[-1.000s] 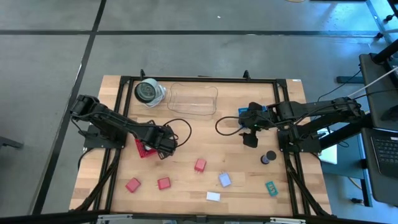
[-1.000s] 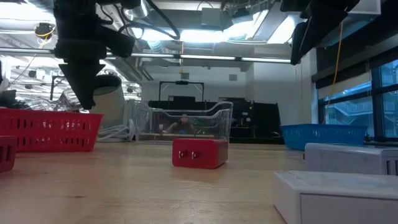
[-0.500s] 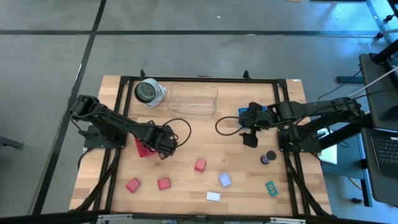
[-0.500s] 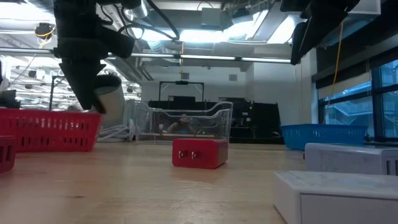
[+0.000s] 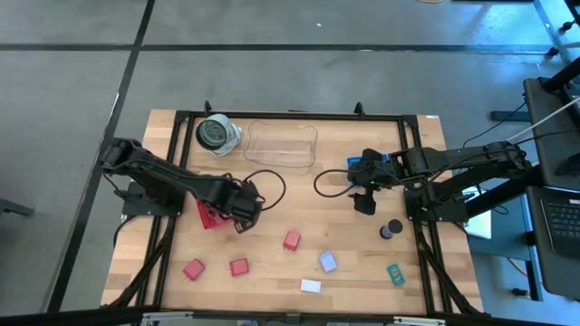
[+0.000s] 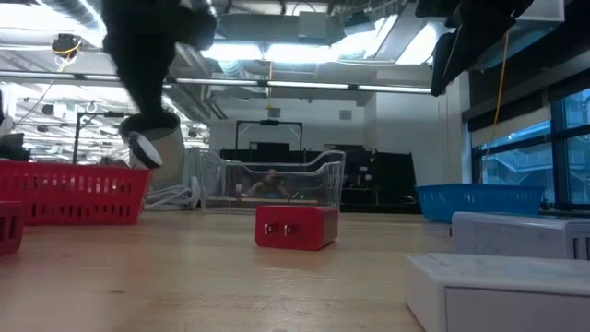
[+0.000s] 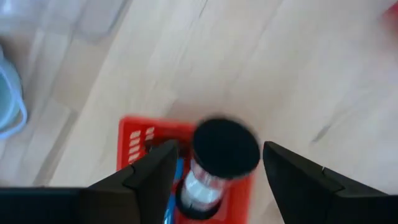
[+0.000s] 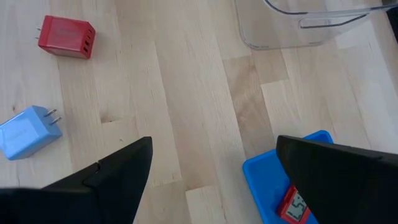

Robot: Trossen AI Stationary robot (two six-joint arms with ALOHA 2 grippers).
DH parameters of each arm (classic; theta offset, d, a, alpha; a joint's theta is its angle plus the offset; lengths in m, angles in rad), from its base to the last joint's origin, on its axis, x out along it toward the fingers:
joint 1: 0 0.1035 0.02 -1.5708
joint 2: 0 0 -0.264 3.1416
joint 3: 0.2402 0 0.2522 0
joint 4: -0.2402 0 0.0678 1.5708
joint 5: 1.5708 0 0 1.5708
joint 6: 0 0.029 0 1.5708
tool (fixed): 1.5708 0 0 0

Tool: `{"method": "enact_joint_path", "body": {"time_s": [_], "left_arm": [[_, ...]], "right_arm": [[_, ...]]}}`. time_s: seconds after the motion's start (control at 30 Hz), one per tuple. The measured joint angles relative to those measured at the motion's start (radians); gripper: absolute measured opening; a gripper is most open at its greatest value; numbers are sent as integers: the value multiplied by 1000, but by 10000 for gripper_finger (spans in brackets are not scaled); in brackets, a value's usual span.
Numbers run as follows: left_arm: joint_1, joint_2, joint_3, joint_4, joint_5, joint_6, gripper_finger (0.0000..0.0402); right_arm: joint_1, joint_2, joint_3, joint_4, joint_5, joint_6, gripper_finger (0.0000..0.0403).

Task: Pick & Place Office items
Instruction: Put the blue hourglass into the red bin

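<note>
Black cylinder (image 7: 217,163) is sitting between my left gripper's (image 5: 243,214) jaws, clamped, hanging over the red tray (image 7: 140,138) on the left side of the tabletop (image 5: 299,195). I'm keeping the right gripper (image 5: 363,201) parked by the blue tray (image 8: 273,180), jaws spread wide, nothing in them. A red tag (image 8: 293,206) is lying in that blue tray. Red block (image 5: 292,240), blue cube (image 5: 327,262) and white block (image 5: 311,286) are lying loose mid-tabletop; two more red blocks (image 5: 216,268) near the front left. Another black cylinder (image 5: 391,227) and a green tag (image 5: 395,273) are sitting at right. Clear tray (image 5: 280,145) is at the back.
</note>
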Motion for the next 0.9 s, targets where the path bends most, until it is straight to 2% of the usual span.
{"method": "enact_joint_path", "body": {"time_s": [0.17, 0.3, 0.43, 0.67, 0.77, 0.9], "left_arm": [[-2, -33, 71, -22, -43, 12, 230], [-8, -54, 83, -18, -112, 17, 230], [-23, -58, 83, -18, -208, 33, 231], [-34, -58, 83, -16, -337, 40, 231], [-34, -58, 83, -9, -374, 67, 230], [-33, -58, 83, 25, -396, 128, 232]], "right_arm": [[1, 0, 0, 3, -9, 12, 347], [7, 0, 0, 0, -115, 62, 347], [37, 0, 0, -48, -221, 241, 347], [104, 0, 0, -309, -263, 646, 347], [137, 0, -3, -345, -316, 754, 349], [185, 9, -3, -354, -325, 880, 364]]}}
